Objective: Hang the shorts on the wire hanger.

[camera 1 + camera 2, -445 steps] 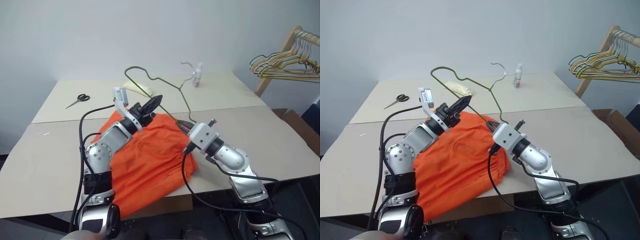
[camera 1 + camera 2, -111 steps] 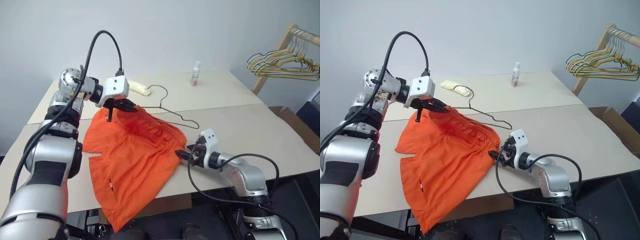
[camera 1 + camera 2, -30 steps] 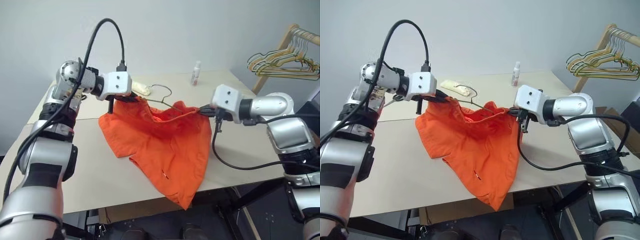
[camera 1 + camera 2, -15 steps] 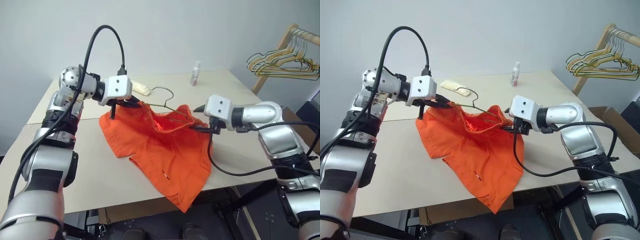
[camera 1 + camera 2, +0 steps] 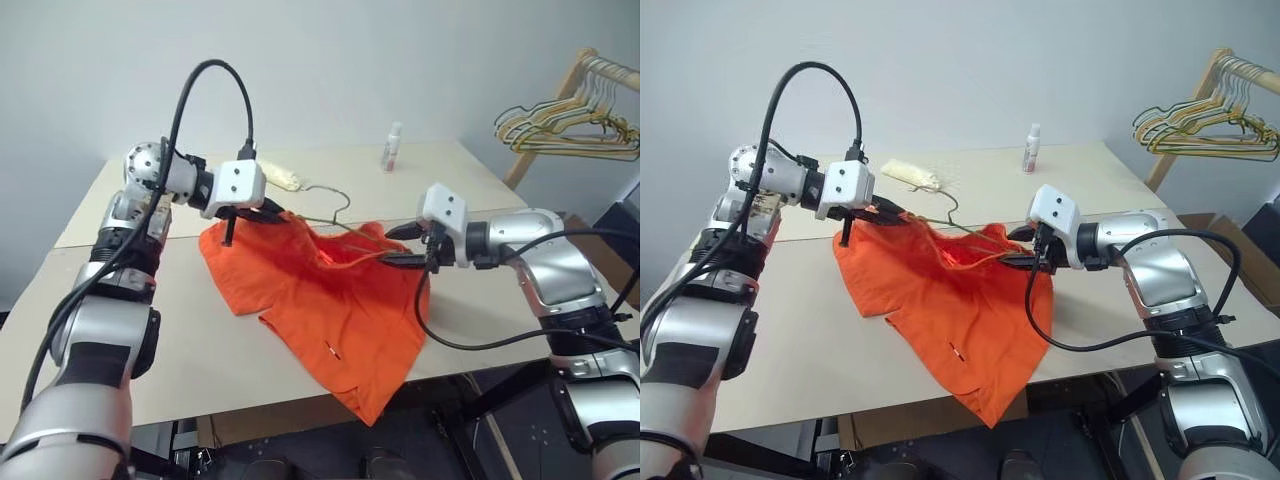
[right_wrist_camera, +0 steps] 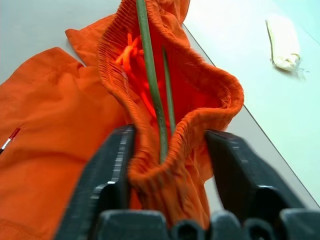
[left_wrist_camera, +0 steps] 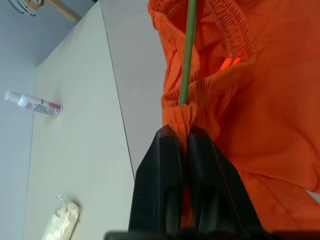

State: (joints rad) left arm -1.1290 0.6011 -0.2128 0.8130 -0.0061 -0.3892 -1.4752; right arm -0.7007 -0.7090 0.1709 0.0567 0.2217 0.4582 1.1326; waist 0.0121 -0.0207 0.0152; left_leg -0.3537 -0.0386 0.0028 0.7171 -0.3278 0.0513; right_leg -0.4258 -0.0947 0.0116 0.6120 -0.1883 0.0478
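Two beige tables (image 5: 500, 270) are standing pushed together w/ a seam btwn them, backing onto a plain pale grey-white wall (image 5: 330, 60). Right of the tables a wooden rack (image 5: 560, 110) is leaning, carrying a bunch of hangers (image 5: 555, 130). Dark floor is showing below the tables' front edge.

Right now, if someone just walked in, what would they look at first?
The bright orange shorts, stretched between the two grippers over the table, one leg drooping off the front edge. The left gripper is shut on one end of the waistband, and the right gripper has its fingers either side of the other end. The wire hanger runs inside the waistband.
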